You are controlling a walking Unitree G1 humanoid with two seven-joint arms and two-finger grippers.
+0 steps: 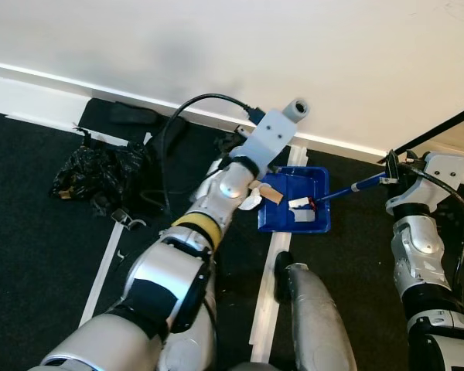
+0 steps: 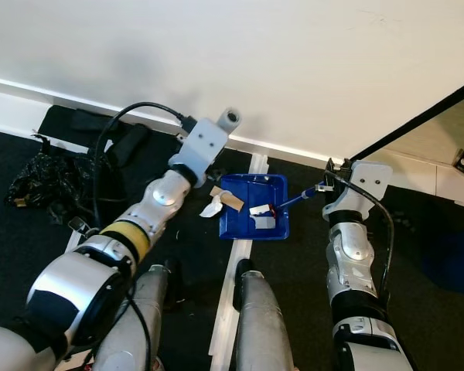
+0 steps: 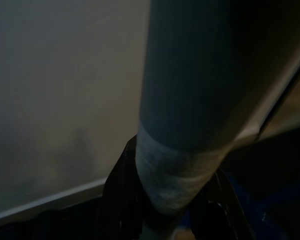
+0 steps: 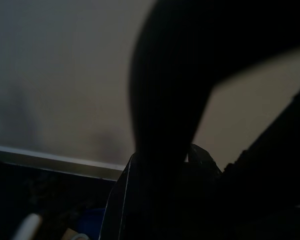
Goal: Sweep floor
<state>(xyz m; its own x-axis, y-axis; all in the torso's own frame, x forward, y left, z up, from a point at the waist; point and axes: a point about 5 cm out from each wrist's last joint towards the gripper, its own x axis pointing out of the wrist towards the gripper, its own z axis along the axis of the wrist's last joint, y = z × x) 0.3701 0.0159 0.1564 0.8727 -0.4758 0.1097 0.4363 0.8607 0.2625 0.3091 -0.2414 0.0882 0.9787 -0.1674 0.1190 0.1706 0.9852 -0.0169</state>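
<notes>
A blue dustpan (image 1: 313,184) lies on the black floor by the white baseboard, with white paper scraps (image 1: 301,209) in it. A brown and a white scrap (image 1: 257,198) lie at its left rim. My left arm is held out high above the floor. In the left wrist view my left gripper (image 3: 172,210) is shut on a thick grey handle (image 3: 200,90) wrapped in white tape. My right gripper (image 2: 329,182) is shut on a thin blue handle (image 2: 300,197) that runs into the pan. The right wrist view is dark; a black shape stands between the fingers.
A crumpled black plastic bag (image 1: 100,174) and a flat black object (image 1: 127,114) lie to the left by the wall. White tape strips (image 1: 271,278) run across the floor between my legs. A blue thing (image 2: 458,263) sits at the far right.
</notes>
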